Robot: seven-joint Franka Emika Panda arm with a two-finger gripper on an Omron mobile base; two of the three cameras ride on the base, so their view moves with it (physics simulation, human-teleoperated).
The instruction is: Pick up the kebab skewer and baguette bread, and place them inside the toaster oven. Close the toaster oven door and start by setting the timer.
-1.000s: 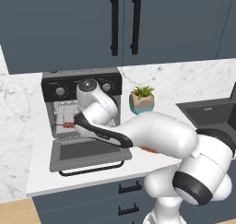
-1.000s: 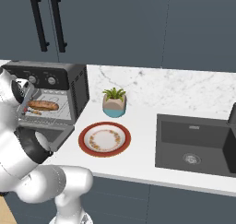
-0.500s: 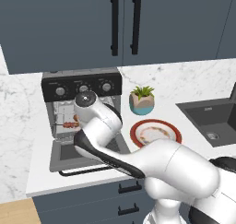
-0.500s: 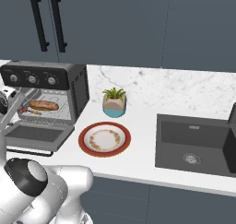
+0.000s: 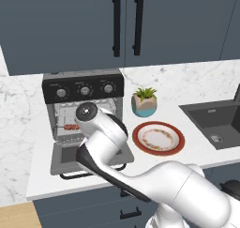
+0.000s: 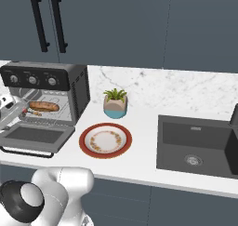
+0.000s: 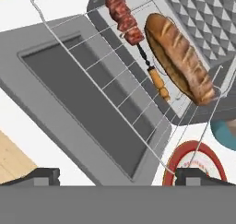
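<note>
The toaster oven (image 6: 51, 92) stands on the white desk (image 6: 139, 141) below dark wall cabinets (image 6: 116, 25), with the toaster oven door (image 6: 37, 137) folded down flat in front of its cavity. The baguette bread (image 7: 179, 57) and the kebab skewer (image 7: 133, 34) lie side by side on the wire rack (image 7: 115, 94), the skewer just beside the loaf on the door side, its meat chunks toward one end and its orange handle toward the other. In the right base view the loaf (image 6: 44, 106) sits inside the oven cavity on the rack. The tool (image 7: 117, 176) is held above the lowered door, looking down over the door glass and the rack's front edge; its two dark fingertips (image 7: 39, 176) stand wide apart and hold nothing. Both food items lie ahead of the tool, well apart from the fingertips, with the rack's front wire between them and the tool. A red-rimmed plate (image 6: 105, 140) rests on the desk just beside the door, a potted plant (image 6: 115, 103) stands behind the plate, and a dark sink (image 6: 195, 146) lies further along the desk.
</note>
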